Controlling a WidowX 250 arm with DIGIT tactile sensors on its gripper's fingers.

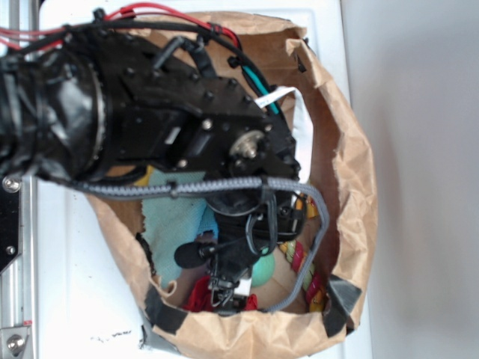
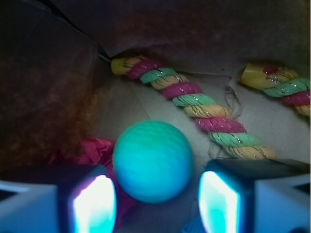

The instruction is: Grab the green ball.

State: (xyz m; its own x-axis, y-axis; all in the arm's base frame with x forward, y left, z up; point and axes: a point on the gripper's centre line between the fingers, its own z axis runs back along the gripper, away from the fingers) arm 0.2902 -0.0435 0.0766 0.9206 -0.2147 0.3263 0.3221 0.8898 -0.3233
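Reaching down into a brown paper bag (image 1: 352,187), the black arm (image 1: 187,120) carries its gripper (image 2: 155,204) low over the bag's floor. In the wrist view the gripper's two fingers (image 2: 92,204) stand apart, released, with the green ball (image 2: 153,161) lying between them and not plainly touched by either. A red-yellow-green striped rope (image 2: 194,104) runs along the bag floor just behind the ball, and something crumpled and red (image 2: 92,148) lies at the ball's left side. In the exterior view the ball shows only partly, beside the gripper, with a pale teal cloth (image 1: 176,217) farther to the ball's left and a grey braided cable (image 1: 224,185) crossing above it.
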